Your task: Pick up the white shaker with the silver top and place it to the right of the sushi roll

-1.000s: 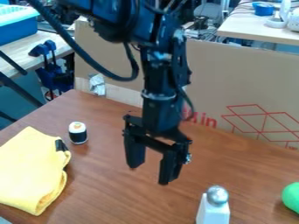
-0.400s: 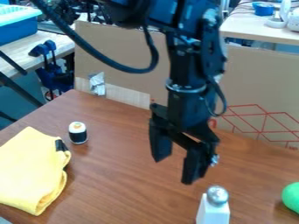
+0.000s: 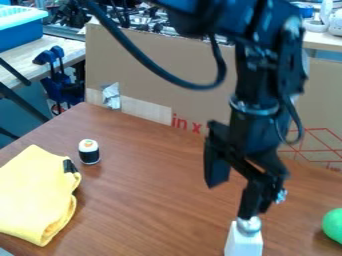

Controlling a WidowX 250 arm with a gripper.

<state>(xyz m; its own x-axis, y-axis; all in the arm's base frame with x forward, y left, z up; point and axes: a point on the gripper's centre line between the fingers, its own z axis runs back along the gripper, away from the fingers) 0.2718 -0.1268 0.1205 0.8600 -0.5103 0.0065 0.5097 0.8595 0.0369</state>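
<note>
Low on the right of the brown bench (image 3: 147,205), a white shaker (image 3: 244,244) with a silver top is stood upright, its base cut off by the view's lower edge. Above it the gripper (image 3: 230,201) is held with its two fingers spread and nothing gripped between them; the shaker's top is met in the view by the tip of one finger, though whether they touch cannot be told. To the shaker's right, a green ball (image 3: 334,226) is partly cut off by the edge. On the far left, a folded yellow cloth (image 3: 32,195) is laid, with a toy sushi roll (image 3: 89,152) set upright just beyond it. Along the bench's far side, a cardboard sheet (image 3: 167,62) is stood, partly hidden by the arm. One shaker, one ball, one cloth and one sushi roll are counted.
</note>
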